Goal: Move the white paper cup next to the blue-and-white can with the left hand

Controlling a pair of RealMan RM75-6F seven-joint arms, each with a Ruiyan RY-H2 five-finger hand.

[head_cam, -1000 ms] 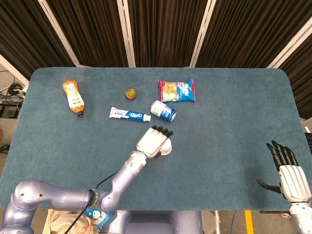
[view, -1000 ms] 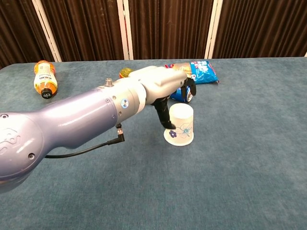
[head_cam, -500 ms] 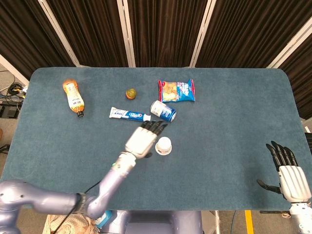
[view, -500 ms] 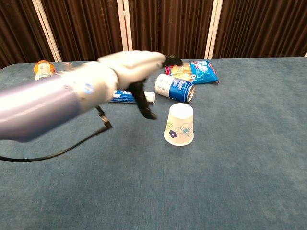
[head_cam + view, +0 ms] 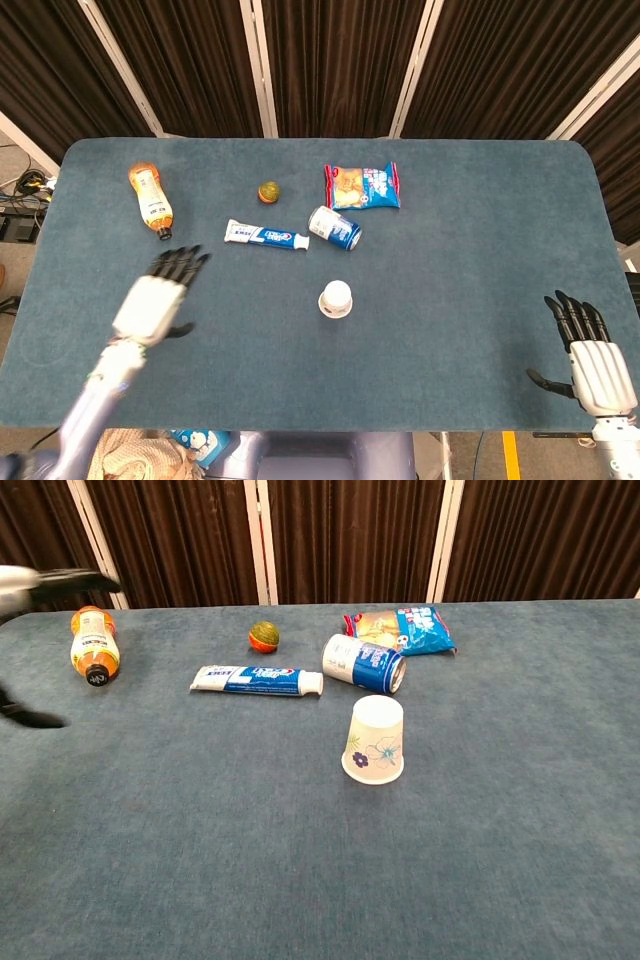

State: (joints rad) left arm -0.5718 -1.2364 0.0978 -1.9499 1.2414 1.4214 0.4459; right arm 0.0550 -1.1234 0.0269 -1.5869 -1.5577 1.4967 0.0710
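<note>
Cup: we see the white paper cup with a flower print (image 5: 374, 740) standing upside down, axis vertical, mid-worktop, just near-side of the blue-and-white can (image 5: 364, 664).
Can: lies on its side, apart from the cup.
Left hand (image 5: 156, 300): released, fingers spread, empty, near the worktop's left edge.
Right hand (image 5: 590, 358): released, empty, over the near right corner.

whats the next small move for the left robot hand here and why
Probably just finish drawing the left robot hand back to rest. The white paper cup stands upside down on the blue table, just in front of the lying blue-and-white can with a small gap between them. The hand is open, holds nothing and is well off to the side.
</note>
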